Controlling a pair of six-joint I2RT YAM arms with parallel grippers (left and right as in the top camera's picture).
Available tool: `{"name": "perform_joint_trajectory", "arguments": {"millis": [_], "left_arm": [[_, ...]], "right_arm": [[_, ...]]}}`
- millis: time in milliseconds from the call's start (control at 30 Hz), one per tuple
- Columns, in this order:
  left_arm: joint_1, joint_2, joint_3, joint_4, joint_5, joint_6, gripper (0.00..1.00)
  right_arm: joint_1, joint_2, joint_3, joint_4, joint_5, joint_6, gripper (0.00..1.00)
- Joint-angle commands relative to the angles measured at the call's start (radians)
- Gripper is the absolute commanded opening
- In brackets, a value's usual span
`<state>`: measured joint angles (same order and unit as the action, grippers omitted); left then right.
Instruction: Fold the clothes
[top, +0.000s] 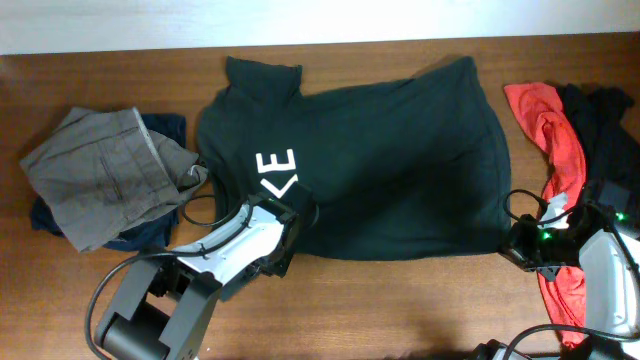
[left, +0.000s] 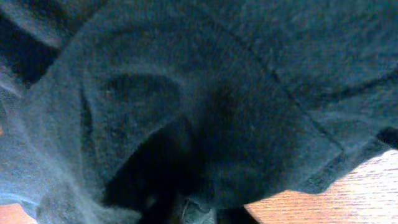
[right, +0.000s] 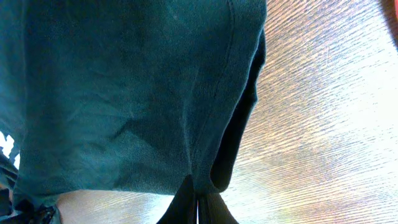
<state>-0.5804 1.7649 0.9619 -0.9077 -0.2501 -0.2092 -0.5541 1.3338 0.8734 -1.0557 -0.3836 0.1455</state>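
**Tech 1:** Item 1, garment position. Your T-shirt (top: 390, 160) lay spread flat across the middle of the table (top: 400, 300), with its long axis running left to right. The white lettering (top: 277, 172) sat at the end nearer your left arm, and only "KE" was readable.

**Tech 2:** Confirmed. Item 2, right side. Your right gripper (right: 198, 208) was at the shirt's near right corner. In the right wrist view its fingers were closed together, with the hemmed edge pinched between them. The cloth rose from that pinch, and bare wood showed beside it.

**Tech 1:** Item 3, left side. Your left gripper (top: 298, 213) was at the near left edge, just below the lettering, touching the cloth. In the left wrist view dark fabric covered the fingers almost entirely. You could not tell from either view whether they were apart or clamped.

**Tech 2:** Agreed. Item 4, surroundings. To your left, clear of the shirt, you had grey trousers (top: 105, 175) bunched on top of a dark blue garment (top: 165, 125). To your right, a red top (top: 555, 140) lay just beside the shirt's far end and trailed down past your right arm. A black top (top: 610, 130) lay against the red one at the table's right edge.
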Motion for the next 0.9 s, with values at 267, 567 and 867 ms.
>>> {"name": "perform_joint_trajectory", "arguments": {"millis": [267,567,867], "left_arm": [[0.000,0.002,0.158,-0.196,0.003,0.001,0.00],[0.000,-0.052,0.278,-0.404,0.092,-0.003,0.00],[0.000,-0.063,0.275,-0.357,0.097,-0.003,0.09]], "right_arm": [[-0.003,-0.014,0.025,0.003,-0.009,-0.011,0.04],[-0.003,-0.014,0.068,-0.018,0.003,-0.026,0.04],[-0.003,-0.014,0.143,-0.053,0.003,-0.027,0.04]]}}
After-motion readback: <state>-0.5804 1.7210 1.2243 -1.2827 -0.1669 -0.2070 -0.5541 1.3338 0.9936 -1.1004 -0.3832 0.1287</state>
